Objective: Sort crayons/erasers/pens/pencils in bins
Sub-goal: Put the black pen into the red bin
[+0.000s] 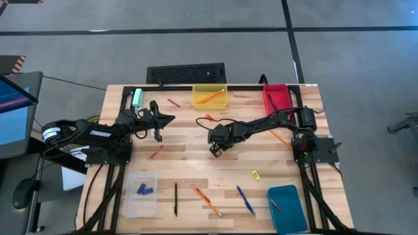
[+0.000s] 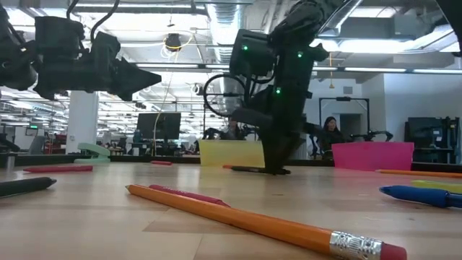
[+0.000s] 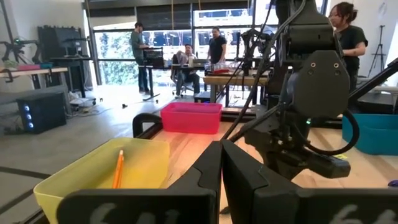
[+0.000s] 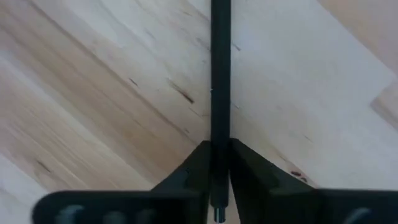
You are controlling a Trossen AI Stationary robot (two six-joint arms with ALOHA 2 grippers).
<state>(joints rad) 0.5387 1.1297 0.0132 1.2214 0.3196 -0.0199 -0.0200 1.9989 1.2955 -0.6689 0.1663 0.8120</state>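
Yellow bin (image 1: 209,98) at table's far edge, centre, pencil (image 1: 211,96) inside. Red bin (image 1: 275,97) to its right. Clear bin (image 1: 140,194) near left, erasers (image 1: 144,189) in it. Teal bin (image 1: 287,207) near right. Between near bins: black pen (image 1: 175,199), pencil (image 1: 207,202), blue pen (image 1: 245,200).

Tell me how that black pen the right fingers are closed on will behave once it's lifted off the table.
The black pen looks thin, straight and rigid, so it should probably come up stiff, without drooping. The right gripper pinches it near one end, so the long free length may tilt or swivel. Its smooth round shaft could slip, and would likely roll on the wooden table if dropped.
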